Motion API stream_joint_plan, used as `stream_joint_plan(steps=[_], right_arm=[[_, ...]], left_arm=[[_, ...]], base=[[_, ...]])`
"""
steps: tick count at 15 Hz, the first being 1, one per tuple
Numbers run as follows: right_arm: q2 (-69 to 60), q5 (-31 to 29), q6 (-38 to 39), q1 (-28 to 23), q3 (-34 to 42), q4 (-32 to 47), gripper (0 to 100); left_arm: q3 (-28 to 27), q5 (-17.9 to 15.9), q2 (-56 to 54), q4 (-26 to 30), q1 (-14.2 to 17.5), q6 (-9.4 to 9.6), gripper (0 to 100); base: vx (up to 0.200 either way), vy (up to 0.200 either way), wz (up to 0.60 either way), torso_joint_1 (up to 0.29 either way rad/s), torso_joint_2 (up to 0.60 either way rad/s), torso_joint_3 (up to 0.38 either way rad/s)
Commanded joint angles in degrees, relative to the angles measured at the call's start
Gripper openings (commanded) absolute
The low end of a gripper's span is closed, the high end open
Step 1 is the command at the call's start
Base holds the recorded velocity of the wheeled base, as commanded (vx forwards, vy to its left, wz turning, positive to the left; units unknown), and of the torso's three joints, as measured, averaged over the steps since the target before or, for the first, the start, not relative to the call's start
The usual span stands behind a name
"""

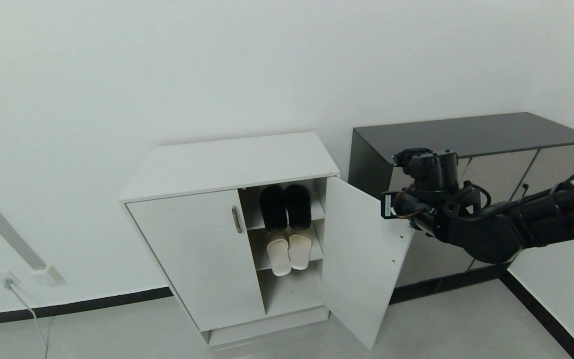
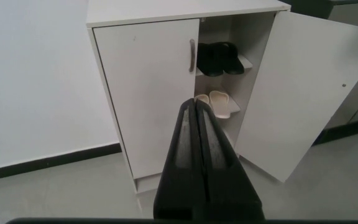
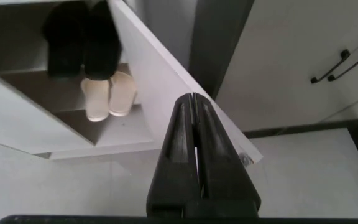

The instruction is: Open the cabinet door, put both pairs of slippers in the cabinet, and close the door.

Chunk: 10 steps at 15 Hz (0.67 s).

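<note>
A white cabinet (image 1: 227, 164) stands against the wall with its left door (image 1: 192, 259) shut and its right door (image 1: 361, 259) swung open. Black slippers (image 1: 285, 206) lie on the top shelf and cream slippers (image 1: 288, 252) on the shelf below. My right gripper (image 1: 387, 205) is at the outer side of the open door, near its free top edge. In the right wrist view this gripper (image 3: 193, 99) is shut and empty, over the door (image 3: 154, 68). My left gripper (image 2: 196, 104) is shut, empty, and well back from the cabinet (image 2: 148, 93).
A dark grey sideboard (image 1: 466, 134) stands right of the cabinet, close behind the open door and my right arm. A wall socket with a cable (image 1: 5, 279) is low at the far left. Bare tiled floor (image 1: 441, 329) lies in front.
</note>
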Motion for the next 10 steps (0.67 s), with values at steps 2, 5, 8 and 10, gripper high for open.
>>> stream_joint_plan(steps=[2, 5, 8, 10], right_arm=[[4.29, 1.84, 0.37, -2.31, -0.86, -0.71, 0], [6.31, 2.02, 1.95, -3.89, -1.65, -1.06, 0], [6.84, 2.37, 1.86, -4.25, -1.74, -2.29, 0], [7.02, 2.37, 1.86, -4.60, -1.83, -2.29, 0]], left_arm=[[0.01, 0.01, -0.01, 0.02, 0.00, -0.01, 0], [0.01, -0.08, -0.01, 0.02, 0.00, -0.01, 0], [0.01, 0.01, -0.01, 0.02, 0.00, -0.01, 0], [0.01, -0.08, -0.01, 0.02, 0.00, -0.01, 0]], base=[[0.000, 0.000, 0.00, 0.000, 0.00, 0.000], [0.000, 0.000, 0.00, 0.000, 0.00, 0.000], [0.000, 0.000, 0.00, 0.000, 0.00, 0.000], [0.000, 0.000, 0.00, 0.000, 0.00, 0.000]])
